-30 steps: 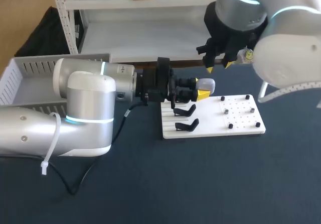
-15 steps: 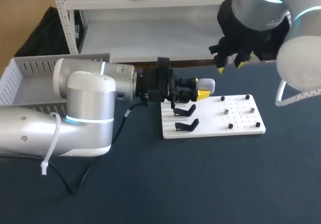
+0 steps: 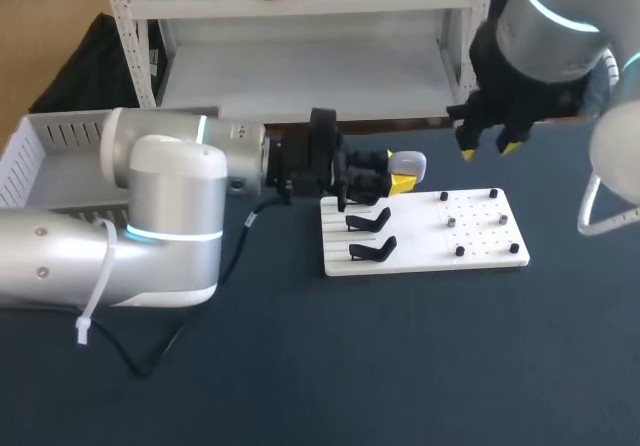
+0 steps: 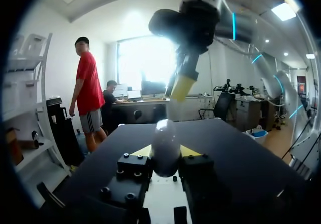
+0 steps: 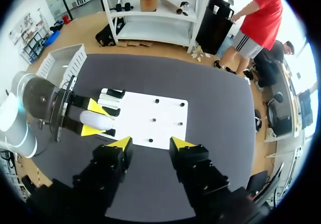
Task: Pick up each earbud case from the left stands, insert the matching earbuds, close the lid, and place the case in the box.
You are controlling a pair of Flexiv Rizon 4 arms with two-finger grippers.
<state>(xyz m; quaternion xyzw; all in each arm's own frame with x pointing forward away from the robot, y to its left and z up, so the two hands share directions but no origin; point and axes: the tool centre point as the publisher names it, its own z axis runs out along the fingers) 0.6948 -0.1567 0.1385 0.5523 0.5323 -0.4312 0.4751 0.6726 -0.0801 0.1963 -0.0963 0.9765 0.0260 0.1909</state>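
1. Earbud case [image 3: 408, 164]: pale, egg-shaped, lid closed, clamped between the left gripper's [image 3: 402, 174] yellow tips, raised over the white board's [image 3: 480, 258] back left corner.
2. Three black stands [image 3: 368, 222]: side by side on the board's left part.
3. Box [image 3: 50, 138]: white, slatted, far left.

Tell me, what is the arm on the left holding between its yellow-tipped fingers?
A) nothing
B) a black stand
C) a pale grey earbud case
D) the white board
C: the left gripper has one yellow tip pressed on each side of the pale grey earbud case.
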